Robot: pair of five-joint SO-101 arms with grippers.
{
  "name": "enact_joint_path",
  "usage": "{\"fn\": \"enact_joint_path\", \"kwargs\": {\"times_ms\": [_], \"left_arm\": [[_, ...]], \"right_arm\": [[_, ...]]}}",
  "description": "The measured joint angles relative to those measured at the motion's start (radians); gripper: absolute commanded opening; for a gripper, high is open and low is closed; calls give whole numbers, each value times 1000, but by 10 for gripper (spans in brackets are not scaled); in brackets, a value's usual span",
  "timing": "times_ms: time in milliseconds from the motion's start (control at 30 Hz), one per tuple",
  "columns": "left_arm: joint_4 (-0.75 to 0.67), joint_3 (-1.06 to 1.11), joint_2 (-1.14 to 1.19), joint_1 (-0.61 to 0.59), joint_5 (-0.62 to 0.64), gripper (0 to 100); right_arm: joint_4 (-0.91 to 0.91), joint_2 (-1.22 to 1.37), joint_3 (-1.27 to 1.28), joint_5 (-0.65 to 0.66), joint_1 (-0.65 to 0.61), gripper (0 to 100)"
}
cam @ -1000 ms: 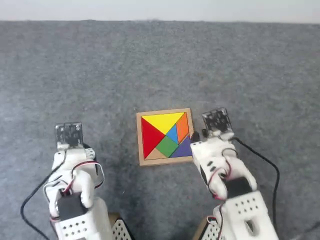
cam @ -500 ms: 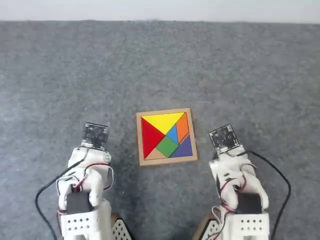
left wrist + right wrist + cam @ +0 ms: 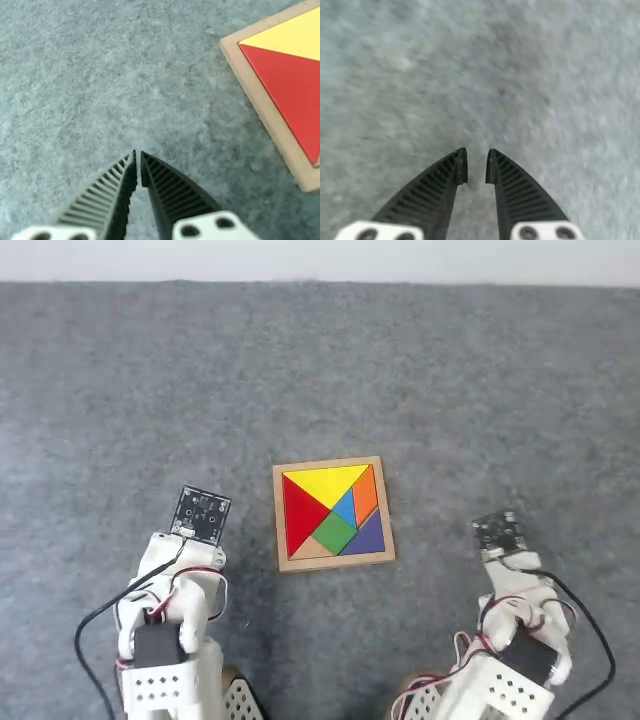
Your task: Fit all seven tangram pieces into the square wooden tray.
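Observation:
The square wooden tray (image 3: 281, 516) lies mid-table. It holds yellow (image 3: 325, 483), red (image 3: 298, 512), blue (image 3: 345, 508), orange (image 3: 366, 494), green (image 3: 334, 532) and purple (image 3: 370, 536) pieces lying flat. A wood-coloured triangle (image 3: 303, 550) fills its near-left corner; I cannot tell if it is a piece. My left arm (image 3: 170, 600) sits near-left of the tray. Its gripper (image 3: 138, 156) is shut and empty over the carpet, with the tray's corner (image 3: 235, 50) beside it. My right arm (image 3: 515, 610) is near-right. Its gripper (image 3: 476, 164) is almost shut, empty, over bare carpet.
Grey carpet (image 3: 320, 370) covers the whole table. A pale wall strip (image 3: 320, 260) runs along the far edge. The arm bases (image 3: 160, 690) stand at the near edge.
The right arm has drawn back from the tray's right edge to the near right. The left arm has shifted right, closer to the tray. The pieces have not moved.

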Motion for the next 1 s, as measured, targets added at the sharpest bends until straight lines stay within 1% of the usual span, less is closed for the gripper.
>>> {"fn": "enact_joint_path", "kwargs": {"times_ms": [67, 133, 233, 367, 433, 467, 533, 800, 1000], "left_arm": [[0, 0, 0, 0, 0, 13], [0, 0, 0, 0, 0, 13], [0, 0, 0, 0, 0, 13], [0, 0, 0, 0, 0, 13], [0, 0, 0, 0, 0, 13], [2, 0, 0, 0, 0, 13], [11, 0, 0, 0, 0, 13], [15, 0, 0, 0, -6, 13], [15, 0, 0, 0, -6, 13]], "right_arm": [[-14, 18, 0, -6, -74, 82], [-28, 20, 0, -43, -187, 84], [-49, 20, 0, -92, -428, 84], [-51, 20, 0, -101, -755, 84], [-48, 20, 0, -104, -867, 84], [-38, 20, 0, -104, -898, 84], [0, 20, 0, -104, -916, 86], [14, 6, 0, -107, -838, 86], [14, 5, 0, -107, -839, 86]]}}
